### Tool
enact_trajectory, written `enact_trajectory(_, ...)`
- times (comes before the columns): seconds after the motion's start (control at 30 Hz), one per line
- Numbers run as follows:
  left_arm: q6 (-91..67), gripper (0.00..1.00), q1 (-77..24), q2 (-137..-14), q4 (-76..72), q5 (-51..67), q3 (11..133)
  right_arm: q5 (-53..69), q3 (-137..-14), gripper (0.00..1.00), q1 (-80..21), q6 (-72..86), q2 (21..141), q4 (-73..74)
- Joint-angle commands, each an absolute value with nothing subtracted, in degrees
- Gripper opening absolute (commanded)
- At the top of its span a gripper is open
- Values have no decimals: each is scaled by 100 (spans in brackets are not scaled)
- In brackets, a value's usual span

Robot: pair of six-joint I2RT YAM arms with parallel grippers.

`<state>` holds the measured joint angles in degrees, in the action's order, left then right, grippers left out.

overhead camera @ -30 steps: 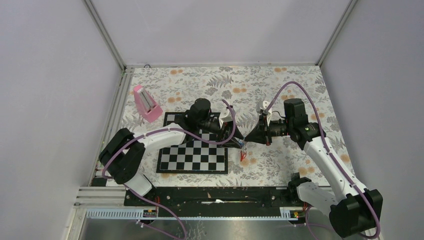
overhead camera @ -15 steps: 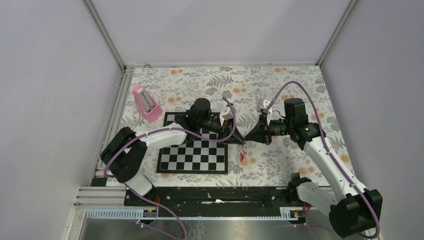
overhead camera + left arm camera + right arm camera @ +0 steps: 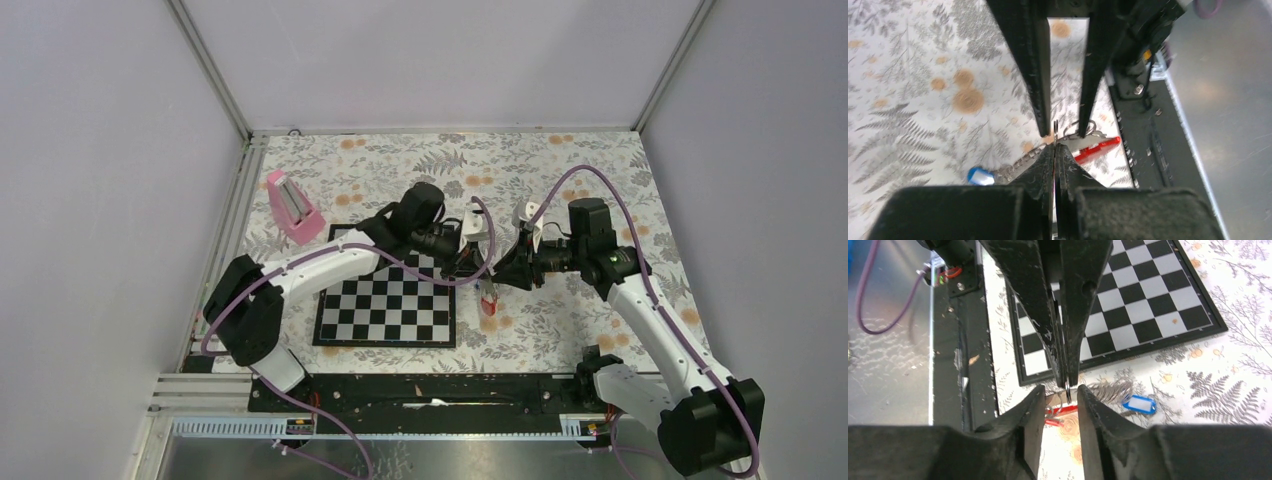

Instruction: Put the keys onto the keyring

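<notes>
My left gripper point(image 3: 478, 270) is shut on the keyring's thin metal ring point(image 3: 1055, 130), which shows edge-on between its fingertips above the floral cloth. Tip to tip with it, my right gripper point(image 3: 497, 277) stands open, one finger on each side of that ring point(image 3: 1067, 390) without touching it. Below the ring are a white-and-red piece with a red tag point(image 3: 1096, 147) and a small second ring point(image 3: 1080, 129). The key with the blue tag point(image 3: 1139, 404) is just beside them; I cannot tell whether it hangs from the ring or lies on the cloth.
A chessboard point(image 3: 385, 310) lies to the left of the grippers. The pink wedge block point(image 3: 293, 207) stands at the far left. A black rail point(image 3: 420, 392) runs along the near edge, close below the keys.
My left gripper has closed on the ring, and its arm swung right and away from me. My right gripper has opened and let go of it. The red piece sits at about the same height.
</notes>
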<state>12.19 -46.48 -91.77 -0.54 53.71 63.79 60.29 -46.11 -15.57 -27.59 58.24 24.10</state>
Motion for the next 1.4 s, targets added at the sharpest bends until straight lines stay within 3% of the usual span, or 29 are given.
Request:
enact_trajectory(0.0,3077,0,-4856,-9132,2551,4033,7431,5792,-4647,42,-1540,-3244,5668,2525)
enact_trajectory(0.17,3395,0,-5052,-9216,3337,3374,7952,5916,-4552,50,-1538,-3343,5713,2316)
enact_trajectory(0.77,3080,0,-5321,-9319,3357,3625,8193,6783,-3840,50,-1547,-2641,5958,931)
enact_trajectory(1.37,2898,0,-5353,-9384,3246,3753,8231,6891,-3607,41,-1608,-2241,6116,378)
